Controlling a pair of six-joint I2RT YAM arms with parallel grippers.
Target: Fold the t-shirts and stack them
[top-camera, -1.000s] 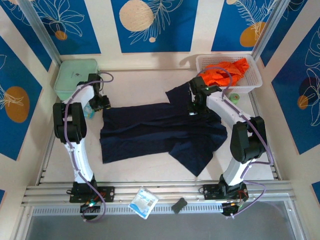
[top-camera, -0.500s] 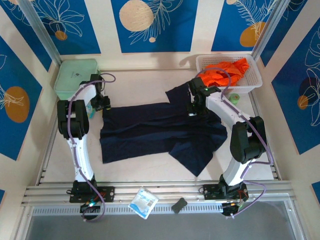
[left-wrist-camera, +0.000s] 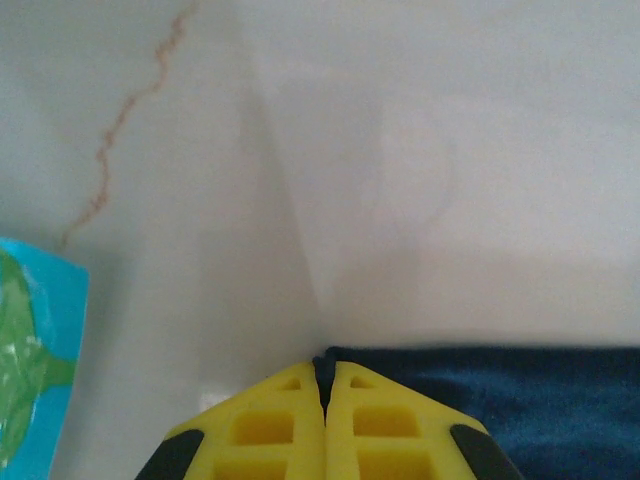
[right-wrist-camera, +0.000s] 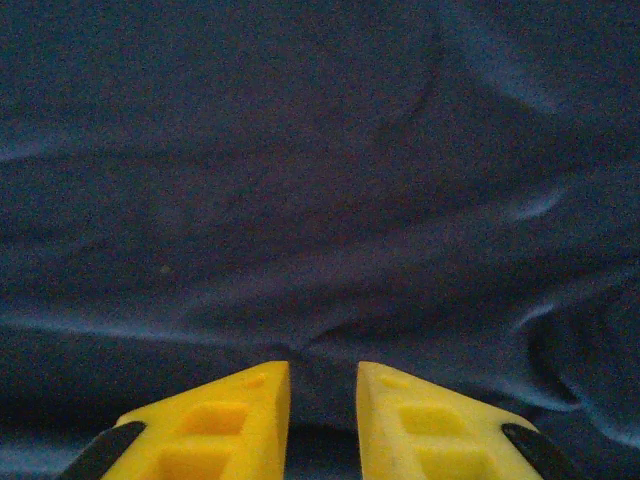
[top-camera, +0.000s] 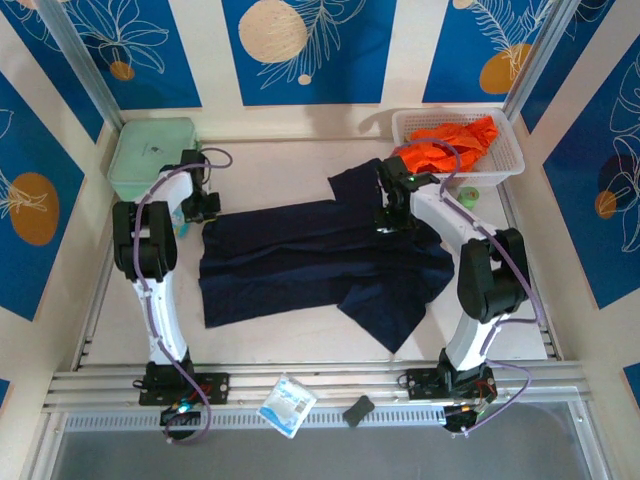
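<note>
Top view: bright, even overhead light is recorded, and soft, short shadows are cast on the tabletop. Left wrist view: the tabletop is rendered pale and slightly soft, crossed by a faint diagonal shadow edge. Right wrist view: dim, low contrast. Folds of the navy shirt are marked by faint highlights.

Robot lab test cell, aluminium rail frame, printed blue wall panels
</note>
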